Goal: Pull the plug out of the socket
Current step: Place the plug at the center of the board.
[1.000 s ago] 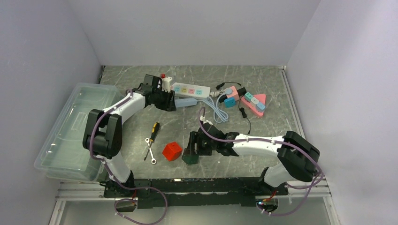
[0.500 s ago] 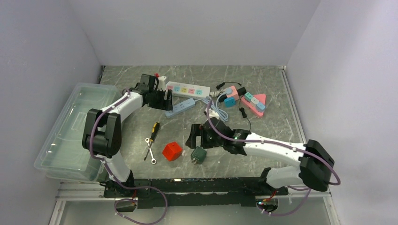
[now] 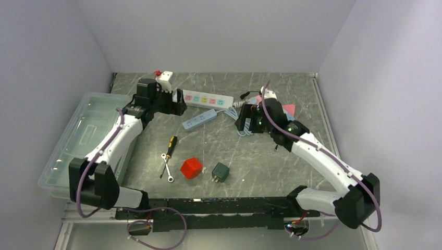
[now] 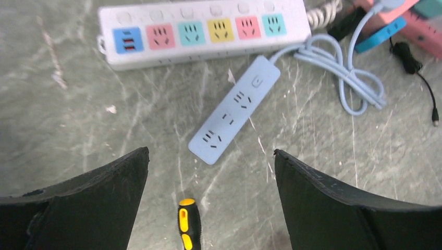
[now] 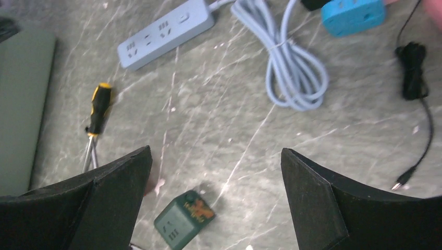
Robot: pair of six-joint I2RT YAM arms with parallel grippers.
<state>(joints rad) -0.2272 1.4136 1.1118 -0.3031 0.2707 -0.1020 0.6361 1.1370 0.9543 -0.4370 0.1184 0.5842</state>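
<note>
The dark green cube plug (image 3: 220, 171) (image 5: 183, 219) lies loose on the table near the front, prongs toward me, apart from any socket. The light blue socket strip (image 3: 199, 119) (image 4: 234, 109) (image 5: 164, 34) lies diagonally mid-table, its slots bare. My left gripper (image 3: 174, 107) (image 4: 210, 153) hovers open just left of the strip, holding nothing. My right gripper (image 3: 244, 123) (image 5: 216, 151) is open and high above the table, right of the strip's coiled cable (image 5: 294, 73), well back from the plug.
A white multi-coloured power strip (image 3: 204, 99) (image 4: 203, 28) lies behind the blue one. A yellow-handled screwdriver (image 3: 171, 142), a wrench (image 3: 167, 167) and a red cube (image 3: 191, 167) sit front-left. Pink and blue adaptors (image 3: 281, 113) and a black cable (image 5: 414, 78) lie right. A clear bin (image 3: 78, 146) fills the left edge.
My right gripper let go of the green plug, opened and swung up and back to the right. My left gripper released the blue strip, opened and drew back left.
</note>
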